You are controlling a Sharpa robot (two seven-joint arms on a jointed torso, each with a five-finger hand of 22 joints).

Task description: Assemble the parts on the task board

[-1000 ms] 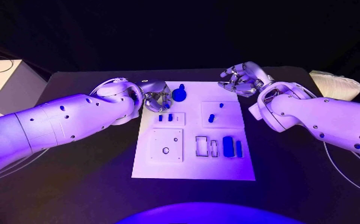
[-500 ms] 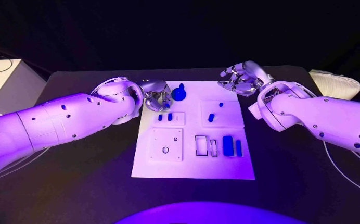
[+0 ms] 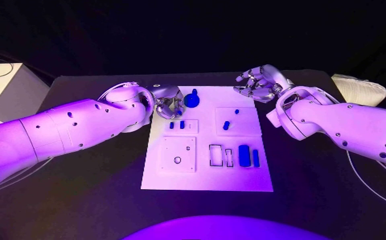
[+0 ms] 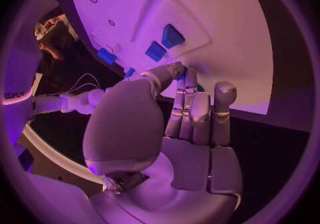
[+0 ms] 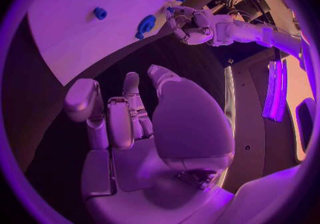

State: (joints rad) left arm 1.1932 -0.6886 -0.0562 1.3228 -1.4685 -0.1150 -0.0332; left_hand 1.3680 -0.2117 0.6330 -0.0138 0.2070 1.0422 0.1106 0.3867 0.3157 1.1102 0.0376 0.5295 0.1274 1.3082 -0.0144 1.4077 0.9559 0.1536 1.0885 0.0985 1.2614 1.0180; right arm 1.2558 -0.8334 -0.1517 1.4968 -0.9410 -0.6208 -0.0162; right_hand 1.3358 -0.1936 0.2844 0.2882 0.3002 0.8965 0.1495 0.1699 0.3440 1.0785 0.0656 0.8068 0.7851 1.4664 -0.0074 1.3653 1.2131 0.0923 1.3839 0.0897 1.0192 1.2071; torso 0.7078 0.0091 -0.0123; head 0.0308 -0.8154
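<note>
Your left hand (image 3: 167,106) sits at the task board (image 3: 206,178)'s far-left edge, fingers curled near a round blue part (image 3: 192,100), though you cannot tell whether they hold it. Your right hand (image 3: 259,85) hovers off the far-right corner, fingers loosely apart around nothing. You can count seven blue parts on the board, whose near end lies bare.

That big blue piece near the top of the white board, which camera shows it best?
The head view: the big blue piece shows whole at the task board's far edge, beside the left hand. The right wrist view shows it larger but warped. In the left wrist view I cannot pick it out with certainty.
</note>
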